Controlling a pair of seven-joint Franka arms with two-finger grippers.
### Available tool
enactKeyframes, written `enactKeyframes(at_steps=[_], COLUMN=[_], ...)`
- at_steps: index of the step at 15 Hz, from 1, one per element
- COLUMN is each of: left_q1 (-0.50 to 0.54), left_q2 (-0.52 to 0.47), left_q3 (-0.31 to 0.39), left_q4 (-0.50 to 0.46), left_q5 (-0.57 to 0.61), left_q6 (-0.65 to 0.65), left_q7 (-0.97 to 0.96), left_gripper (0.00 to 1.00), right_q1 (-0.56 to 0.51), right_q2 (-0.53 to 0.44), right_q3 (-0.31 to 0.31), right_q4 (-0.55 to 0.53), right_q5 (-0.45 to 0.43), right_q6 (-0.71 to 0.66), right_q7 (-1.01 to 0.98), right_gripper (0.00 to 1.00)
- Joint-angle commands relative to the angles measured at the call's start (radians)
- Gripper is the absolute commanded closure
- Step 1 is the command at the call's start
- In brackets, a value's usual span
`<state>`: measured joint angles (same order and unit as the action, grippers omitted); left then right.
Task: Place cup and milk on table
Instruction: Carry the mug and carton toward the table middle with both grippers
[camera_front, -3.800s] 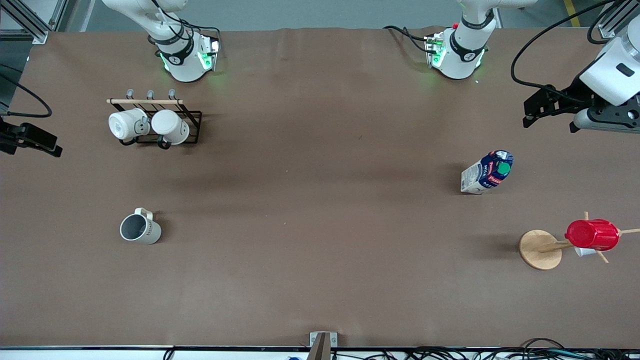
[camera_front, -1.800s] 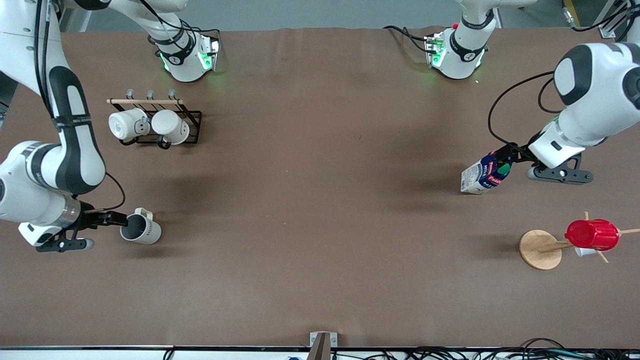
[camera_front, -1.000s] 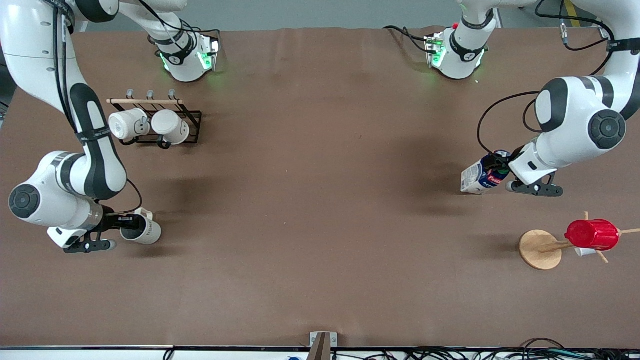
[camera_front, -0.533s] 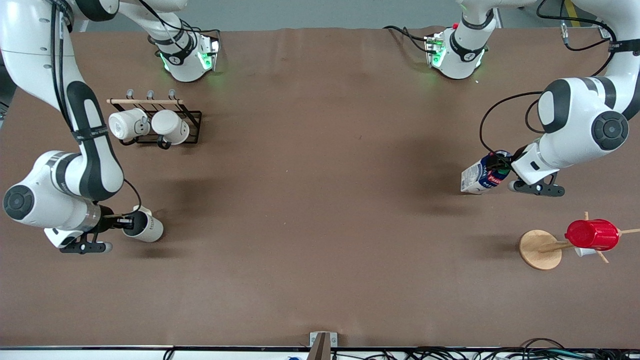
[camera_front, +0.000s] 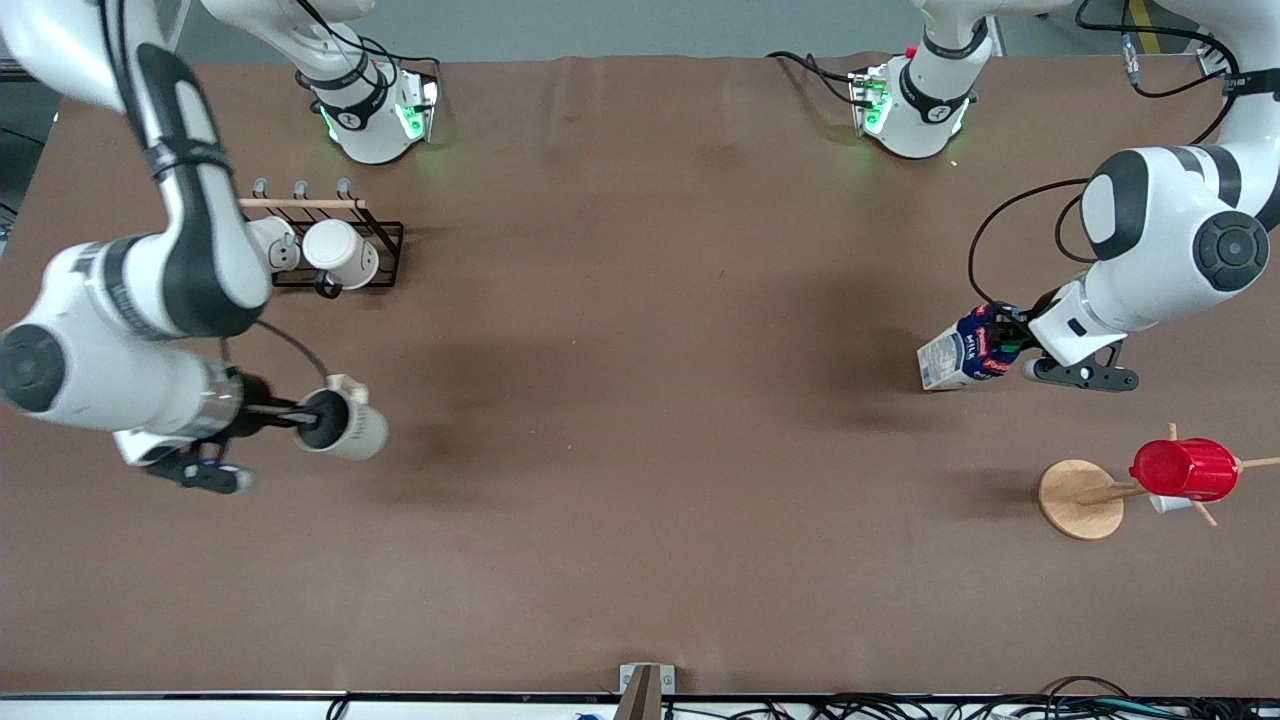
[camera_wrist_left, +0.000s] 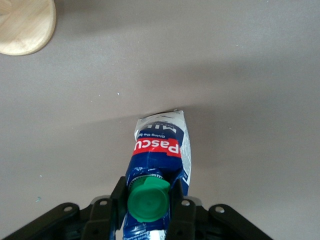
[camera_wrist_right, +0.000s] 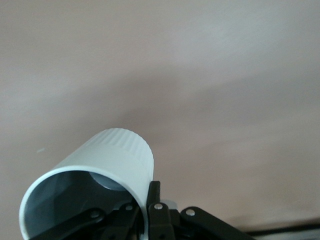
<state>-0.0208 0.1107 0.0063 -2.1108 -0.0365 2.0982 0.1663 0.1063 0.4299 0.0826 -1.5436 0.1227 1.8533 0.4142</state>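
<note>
The cream-beige cup (camera_front: 352, 430) hangs sideways in my right gripper (camera_front: 300, 420), lifted over the table (camera_front: 640, 400) near the right arm's end. In the right wrist view the gripper (camera_wrist_right: 145, 200) is shut on the cup's (camera_wrist_right: 100, 160) rim, one finger inside, one outside. The white and blue milk (camera_front: 958, 352) carton leans near the left arm's end. My left gripper (camera_front: 1005, 335) is shut on its top. In the left wrist view the gripper (camera_wrist_left: 148, 192) clamps the milk (camera_wrist_left: 160, 145) beside its green cap. I cannot tell if its base touches the table.
A black rack holding two white mugs (camera_front: 340, 255) stands near the right arm's base. A wooden mug tree (camera_front: 1078, 498) with a red ribbed cup (camera_front: 1185, 468) stands nearer the front camera than the milk; its round base shows in the left wrist view (camera_wrist_left: 25, 25).
My right gripper closed on the cup's rim, lifted it and carried it toward the table's middle. My left gripper closed on the milk's top; the carton shifted slightly.
</note>
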Motion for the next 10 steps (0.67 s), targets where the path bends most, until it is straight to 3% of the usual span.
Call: enactKeyframes(at_steps=[1, 6, 10], left_q1=[-0.001, -0.008, -0.011], left_q2=[-0.034, -0.032, -0.025], left_q3=[-0.002, -0.047, -0.117], left_q4=[-0.008, 0.044, 0.101], left_q5=[-0.017, -0.017, -0.016], left_q6=[-0.004, -0.017, -0.066], left_q7=[0.007, 0.001, -0.016], left_gripper=[0.88, 0.89, 0.94], right_q1=[0.094, 0.320, 0.423], right_q2=[-0.008, 0.042, 0.128], right_q3=[0.054, 0.059, 0.065], right_q4=[-0.021, -0.024, -0.033], right_q5=[-0.041, -0.041, -0.046], right_q6=[0.010, 0.163, 0.309], right_q7=[0.188, 0.469, 0.629], right_gripper=[1.00, 1.00, 0.98])
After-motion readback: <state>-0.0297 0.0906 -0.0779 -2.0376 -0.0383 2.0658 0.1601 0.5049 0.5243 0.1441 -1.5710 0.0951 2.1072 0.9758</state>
